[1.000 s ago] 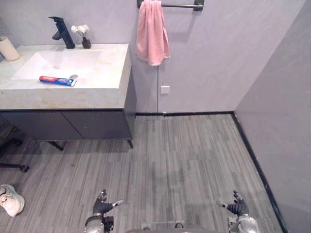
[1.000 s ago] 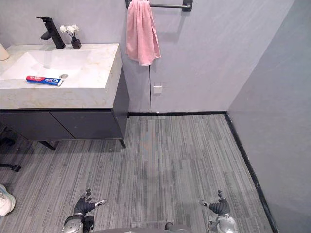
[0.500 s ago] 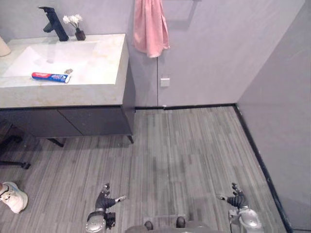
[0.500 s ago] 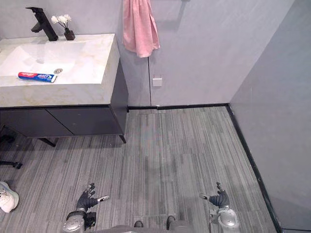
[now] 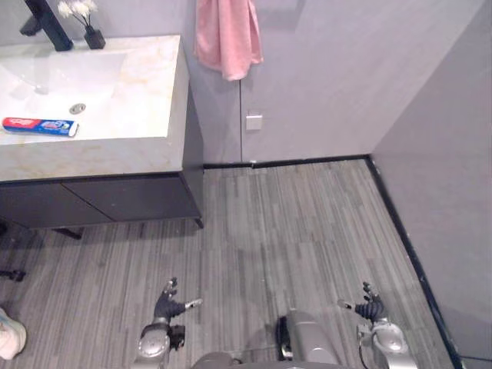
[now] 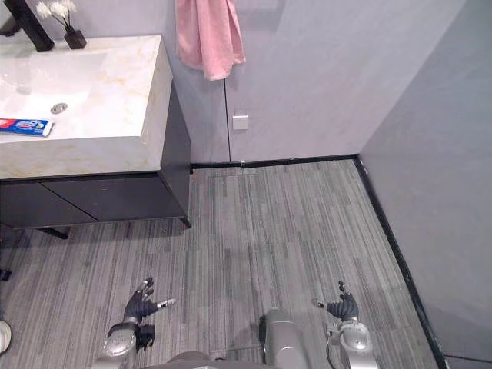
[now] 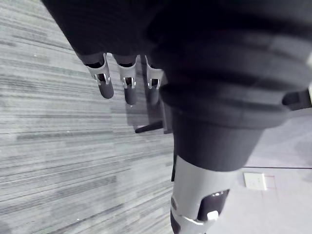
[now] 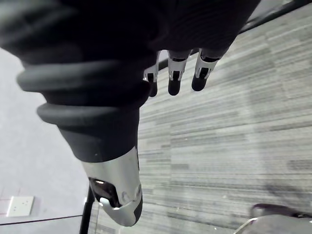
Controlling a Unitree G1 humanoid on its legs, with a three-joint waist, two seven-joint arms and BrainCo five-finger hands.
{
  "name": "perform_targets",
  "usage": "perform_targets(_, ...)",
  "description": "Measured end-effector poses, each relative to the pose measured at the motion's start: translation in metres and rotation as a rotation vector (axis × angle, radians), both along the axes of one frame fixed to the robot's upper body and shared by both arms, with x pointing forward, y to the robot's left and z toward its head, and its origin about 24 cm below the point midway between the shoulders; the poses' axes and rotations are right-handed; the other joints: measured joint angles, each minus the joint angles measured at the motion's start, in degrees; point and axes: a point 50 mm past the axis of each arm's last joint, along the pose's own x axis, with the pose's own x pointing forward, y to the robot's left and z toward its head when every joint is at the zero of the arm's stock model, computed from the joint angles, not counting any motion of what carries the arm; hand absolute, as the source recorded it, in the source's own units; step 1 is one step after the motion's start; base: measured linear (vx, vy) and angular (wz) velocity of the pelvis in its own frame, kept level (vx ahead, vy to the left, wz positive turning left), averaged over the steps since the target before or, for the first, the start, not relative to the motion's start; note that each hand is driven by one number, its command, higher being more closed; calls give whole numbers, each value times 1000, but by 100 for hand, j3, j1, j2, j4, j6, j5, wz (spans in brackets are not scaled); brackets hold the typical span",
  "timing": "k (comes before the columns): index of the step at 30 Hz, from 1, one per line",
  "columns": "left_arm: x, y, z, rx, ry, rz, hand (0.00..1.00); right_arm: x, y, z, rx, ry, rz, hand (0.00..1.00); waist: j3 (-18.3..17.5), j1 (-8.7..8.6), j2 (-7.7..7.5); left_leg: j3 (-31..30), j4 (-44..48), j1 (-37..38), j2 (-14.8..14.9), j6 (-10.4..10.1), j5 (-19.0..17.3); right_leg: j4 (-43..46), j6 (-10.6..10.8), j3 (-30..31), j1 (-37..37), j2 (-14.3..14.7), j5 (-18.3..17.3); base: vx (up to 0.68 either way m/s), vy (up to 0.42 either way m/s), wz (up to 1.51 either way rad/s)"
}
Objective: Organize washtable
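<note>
The washtable (image 5: pixel 154 142) stands at the upper left, a marble-look top with a white basin over dark cabinet doors. A red, white and blue toothpaste tube (image 5: pixel 38 126) lies on the basin's front rim. A black faucet (image 5: pixel 44 15) and a small vase of white flowers (image 5: pixel 83 14) stand at the back. A pink towel (image 5: pixel 224 34) hangs on the wall to the right of the counter. My left hand (image 5: pixel 165 307) and right hand (image 5: pixel 369 309) hang low over the floor, far from the counter, both open with straight fingers (image 7: pixel 105 78) and empty.
Grey plank flooring (image 5: pixel 292 223) spreads between me and the cabinet. A grey wall with a white outlet (image 5: pixel 254 121) is ahead, and a second wall (image 5: pixel 446 177) closes the right side. A white shoe (image 5: pixel 9 338) shows at the lower left edge.
The camera has moved: the whole scene shifts left and up, so the washtable sits further left and larger. Both hands stay low and open.
</note>
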Motion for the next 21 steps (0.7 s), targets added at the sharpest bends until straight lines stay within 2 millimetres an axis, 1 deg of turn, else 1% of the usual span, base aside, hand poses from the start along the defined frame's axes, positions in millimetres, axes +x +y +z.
perform_targets(1, 1, -4, -1, -11, -2, 3, 0, 6, -1, 3, -4, -14, 4, 0, 8, -10, 165, -18, 318, -73, 126, -144, 2, 173, -140, -150, 29, 72, -142, 610, -127, 18)
perform_targets(2, 3, -6, 0, -19, -10, 2, 0, 12, 4, 6, 3, -36, 22, 0, 9, -13, 177, -6, 1233, -428, 130, -434, 462, 216, -220, -166, 226, 53, -415, 595, -129, 9)
perform_targets(3, 3, -8, 0, -27, -9, 4, 0, 12, 5, 6, 4, -35, 29, 0, 21, -17, 182, -7, 1729, -583, 108, -361, 797, 157, -284, -165, 430, 48, -496, 606, -157, 16)
perform_targets(4, -1, -14, -3, -47, -3, 8, 0, 10, 9, 3, 8, -24, 45, 0, 60, -4, 177, -13, 2974, -962, 195, -288, 1402, -164, -346, -125, 1066, 55, -609, 609, -143, 7)
perform_targets(5, -4, -17, -2, -60, -9, 10, 0, 8, 15, 1, 23, -19, 51, 0, 100, 21, 152, 143, 4146, -1296, 420, -146, 1270, -474, -431, -71, 1704, 148, -684, 595, -128, 2)
perform_targets(6, -3, -19, -2, -64, -11, 9, 0, 8, 19, 1, 37, -26, 47, 0, 110, 71, 167, 243, 4568, -1442, 522, -73, 1192, -604, -480, -40, 2002, 183, -715, 546, -107, -20)
perform_targets(7, -2, -22, -2, -75, -17, 9, 0, 8, 24, 1, 61, -43, 36, 0, 150, 184, 54, 394, 4967, -1794, 613, -17, 1016, -835, -567, 80, 2436, 203, -769, 399, -67, -26)
perform_targets(8, -1, -24, -1, -79, -21, 8, 0, 9, 26, 1, 67, -52, 35, 0, 156, 260, 39, 424, 4977, -1994, 603, 24, 939, -951, -589, 126, 2609, 190, -785, 456, -63, -42)
perform_targets(9, 0, -28, 0, -86, -28, -4, 0, 12, 28, 2, 70, -67, 32, 0, 157, 313, 35, 465, 4715, -2445, 554, 61, 793, -1214, -606, 249, 2885, 169, -801, 426, -7, -40)
perform_targets(10, 1, -29, 0, -89, -31, -7, 0, 14, 28, 3, 70, -70, 27, 0, 174, 349, 8, 484, 4294, -2751, 448, 66, 712, -1356, -552, 288, 3044, 95, -866, 497, 36, -44)
perform_targets(11, 3, -30, 1, -94, -36, -6, 0, 18, 26, 4, 68, -78, 18, 0, 203, 369, 16, 522, 3531, -3043, 255, 44, 670, -1473, -410, 372, 3260, -35, -1004, 533, 105, -35)
perform_targets(12, 2, -34, 0, -108, -34, -3, 0, 14, 21, 1, 66, -62, -9, 0, 229, 368, -6, 502, 2379, -3158, 66, -94, 782, -1568, -328, 417, 3453, -119, -1082, 465, 115, -28)
perform_targets(13, 2, -37, 0, -114, -34, -5, 0, 11, 18, 0, 64, -51, -24, 0, 203, 381, 35, 470, 1676, -3109, -1, -240, 1004, -1601, -261, 435, 3531, -137, -1137, 403, 116, -25)
perform_targets(14, 2, -41, 0, -121, -33, -13, 0, 6, 13, -2, 54, -37, -38, 0, 162, 391, 163, 382, 810, -3091, -15, -238, 1514, -1635, -161, 487, 3627, -70, -1259, 478, 198, -47)
perform_targets(15, 1, -40, -1, -114, -29, -20, 0, 2, 13, -5, 55, -13, -45, 0, 127, 440, 213, 311, 828, -3140, -44, 238, 2172, -1534, -5, 671, 3781, -81, -1631, 477, 199, -35)
perform_targets(16, 2, -38, -1, -109, -26, -16, 0, 0, 15, -9, 64, 6, -44, 0, 68, 386, 55, 365, 1043, -3179, -222, 300, 1888, -1338, 79, 709, 3755, -275, -1708, 575, 237, -23)
perform_targets(17, 5, -39, 0, -111, -35, -20, 0, -1, 15, -9, 62, 11, -48, 0, 52, 371, 22, 404, 1075, -3172, -274, 341, 1747, -1112, 83, 733, 3664, -341, -1710, 394, 142, 3)
perform_targets(18, 7, -41, 1, -114, -40, -24, 0, -3, 15, -11, 64, 21, -50, 0, 31, 376, -19, 486, 1051, -3104, -322, 372, 1612, -588, 108, 808, 3447, -419, -1716, 585, 236, -21)
perform_targets(19, 6, -40, 0, -110, -34, -22, 0, -3, 18, -13, 72, 30, -47, 0, 39, 415, -110, 614, 948, -2875, -423, 408, 1487, 393, 450, 927, 3067, -516, -1643, 562, 232, -27)
perform_targets(20, 4, -40, -2, -108, -21, -26, 0, -5, 22, -15, 82, 39, -46, 0, 49, 394, -159, 626, 883, -2576, -515, 500, 1334, 1505, 998, 972, 2684, -586, -1308, 461, 191, -24)
perform_targets(21, 4, -42, -2, -109, -19, -33, 0, -6, 24, -17, 90, 46, -45, 0, 51, 376, -181, 642, 862, -2399, -537, 525, 1244, 2001, 1155, 1005, 2516, -615, -1229, 436, 138, -5)
